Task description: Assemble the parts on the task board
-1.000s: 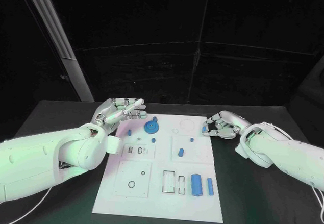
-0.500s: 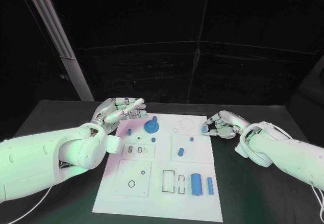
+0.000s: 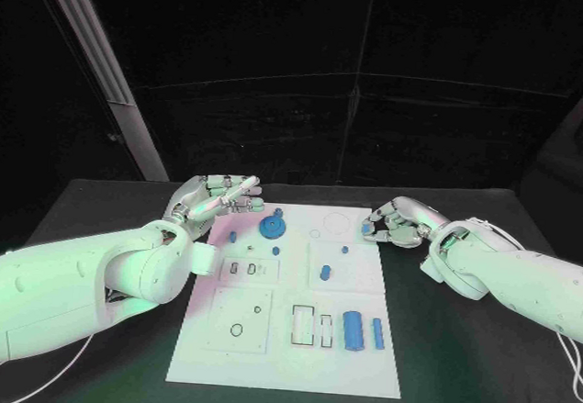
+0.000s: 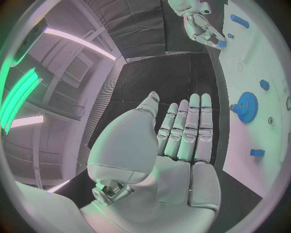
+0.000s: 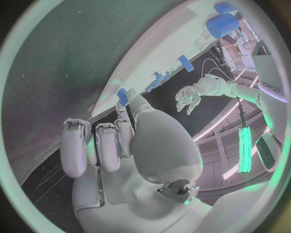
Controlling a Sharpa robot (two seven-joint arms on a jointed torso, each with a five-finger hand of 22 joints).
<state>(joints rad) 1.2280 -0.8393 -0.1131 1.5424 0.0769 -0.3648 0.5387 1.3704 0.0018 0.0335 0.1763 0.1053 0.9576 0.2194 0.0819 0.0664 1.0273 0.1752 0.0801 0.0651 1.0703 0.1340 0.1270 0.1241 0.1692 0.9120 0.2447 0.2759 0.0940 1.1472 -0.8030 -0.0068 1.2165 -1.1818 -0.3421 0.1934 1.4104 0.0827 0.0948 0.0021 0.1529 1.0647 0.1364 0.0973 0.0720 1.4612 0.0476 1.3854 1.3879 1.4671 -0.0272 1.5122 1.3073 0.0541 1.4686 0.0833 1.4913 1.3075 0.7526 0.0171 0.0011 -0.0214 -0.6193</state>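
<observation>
The board (image 3: 289,348) lies flat mid-table, white, cut with slots and holes, most of them not yet filled; I judge the assembly at an early step. My right hand (image 3: 394,224), at the board's far right edge, pinches a small blue peg (image 5: 122,95); next it wants lowering square into a matching hole. My left hand (image 3: 220,197) hovers flat, fingers straight, holding nothing, beside the blue gear (image 3: 274,226).

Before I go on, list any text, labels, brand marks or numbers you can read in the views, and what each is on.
"sharpa": printed on the left arm, legible in the right wrist view.
Task board: outlines and slots, but no readable words or numbers.
Blue parts, such as the blue gear: no markings readable.
Nothing else legible.
</observation>
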